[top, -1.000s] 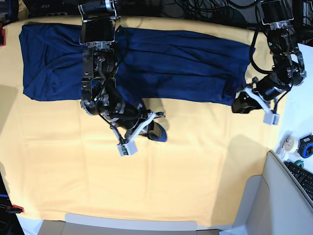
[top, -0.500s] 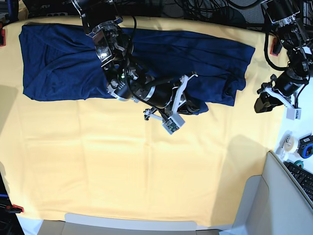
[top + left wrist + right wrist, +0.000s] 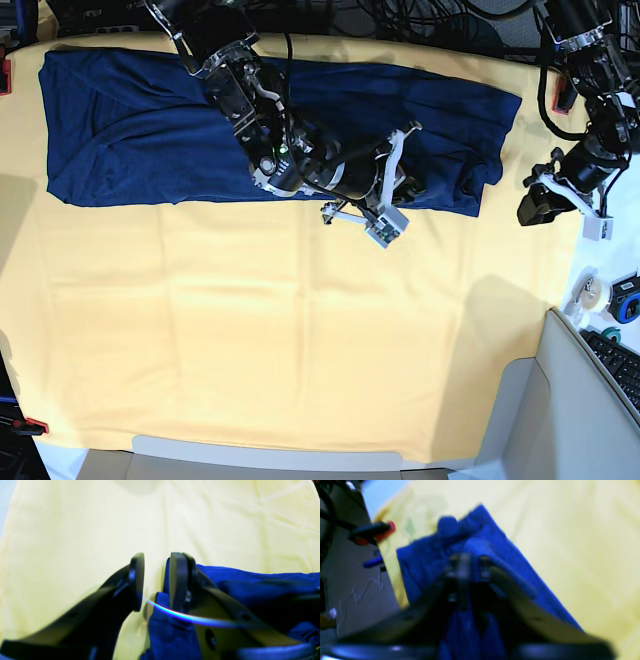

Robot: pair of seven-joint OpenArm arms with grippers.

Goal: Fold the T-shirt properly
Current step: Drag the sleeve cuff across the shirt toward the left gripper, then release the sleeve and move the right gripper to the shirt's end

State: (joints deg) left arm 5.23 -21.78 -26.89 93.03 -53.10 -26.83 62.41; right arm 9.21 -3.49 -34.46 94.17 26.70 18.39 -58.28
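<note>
The navy T-shirt (image 3: pixel 130 130) lies spread in a long band across the far part of the yellow cloth (image 3: pixel 300 330). My right gripper (image 3: pixel 408 188) hangs well above the shirt's near right part. In the blurred right wrist view this gripper (image 3: pixel 471 563) has its jaws a little apart, with the shirt's folded fabric (image 3: pixel 420 562) under and beyond them. My left gripper (image 3: pixel 530 212) hangs just off the shirt's right edge. In the left wrist view it (image 3: pixel 156 580) is open with nothing between its fingers, and the shirt's fabric (image 3: pixel 225 580) bunches behind one finger.
Tape rolls (image 3: pixel 590 295) and a keyboard (image 3: pixel 620 365) sit on the white surface at the right. A grey panel (image 3: pixel 560 420) rises at the near right corner. A red clamp (image 3: pixel 35 427) grips the cloth's near left edge. Cables run along the back.
My right gripper carried a pulled-out part of the shirt from the middle of the cloth up and right onto the shirt, and its jaws parted. The left gripper drew away rightwards.
</note>
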